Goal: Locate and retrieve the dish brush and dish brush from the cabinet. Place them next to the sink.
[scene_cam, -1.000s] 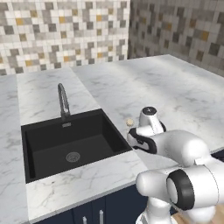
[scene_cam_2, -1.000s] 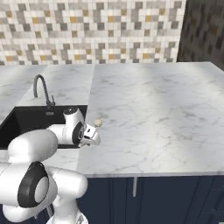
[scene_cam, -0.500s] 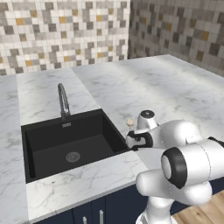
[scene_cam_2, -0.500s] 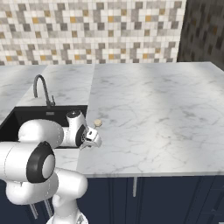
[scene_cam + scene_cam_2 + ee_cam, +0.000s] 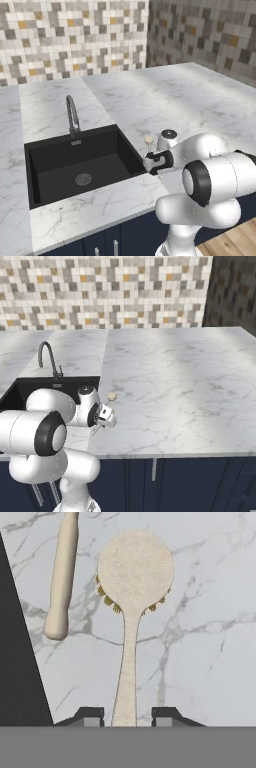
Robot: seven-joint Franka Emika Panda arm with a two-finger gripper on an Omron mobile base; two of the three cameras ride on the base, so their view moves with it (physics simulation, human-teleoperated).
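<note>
In the hand view a brush (image 5: 134,572) with a round pale head and yellow bristles at its rim lies flat on the marble. Its thin handle runs down between my fingertips (image 5: 92,714). My gripper (image 5: 128,714) is open, with a gap on both sides of the handle. A second, all-tan wooden handle (image 5: 61,577) lies beside it, its head out of frame. My gripper (image 5: 152,164) (image 5: 106,418) hangs low over the counter just right of the black sink (image 5: 55,172) (image 5: 30,391). A small tan brush head (image 5: 148,140) (image 5: 112,397) shows beside the hand.
The arched grey tap (image 5: 72,115) (image 5: 47,358) stands behind the basin. The sink's dark edge (image 5: 20,662) runs down the left of the hand view. White marble counter (image 5: 165,95) stretches right and back to the mosaic tile wall.
The arm's elbow has folded in closer over the counter's front edge. The hand and the tan brush head have stayed nearly where they were beside the sink.
</note>
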